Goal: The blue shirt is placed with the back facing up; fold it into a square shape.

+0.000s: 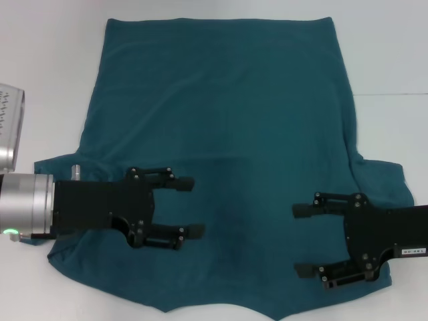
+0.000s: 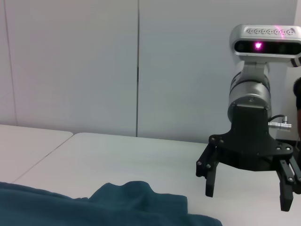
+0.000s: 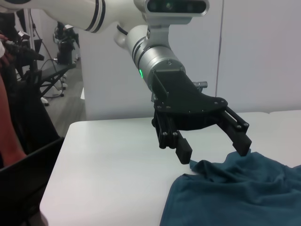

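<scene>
Head view: the blue shirt lies spread flat, plain back up, on the white table, its collar end nearest the robot and its hem at the far edge. Both sleeves are rumpled outward at the sides. The left gripper hovers over the shirt's left shoulder area, jaws wide apart and holding nothing. The right gripper mirrors it over the right shoulder area, likewise spread open and empty, fingers pointing inward toward its partner. The symmetrical stance suggests the arms are lining up to pinch matching points of fabric for a first fold. From the right wrist view, the left gripper hangs just above a bunched sleeve, not yet touching cloth.
</scene>
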